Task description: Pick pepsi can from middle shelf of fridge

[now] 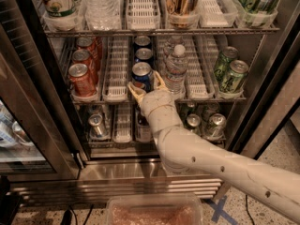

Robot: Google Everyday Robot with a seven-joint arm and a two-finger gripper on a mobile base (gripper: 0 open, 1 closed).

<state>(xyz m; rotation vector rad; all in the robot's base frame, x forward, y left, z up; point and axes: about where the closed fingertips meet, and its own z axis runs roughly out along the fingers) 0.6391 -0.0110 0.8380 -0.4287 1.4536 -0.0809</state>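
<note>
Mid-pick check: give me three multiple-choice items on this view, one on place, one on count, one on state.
1. Where is the claw?
A. at the red cans
B. at the front pepsi can on the middle shelf
C. up at the top shelf

2. How many green cans stand on the middle shelf?
A. two
B. four
C. none

3. How does the front pepsi can stand?
A. lying on its side
B. lifted off the shelf
C. upright in its lane

Answers:
1 B: the claw's fingers are closed around that can.
2 A: a pair stands at the right end.
3 C: its silver top faces up.
</note>
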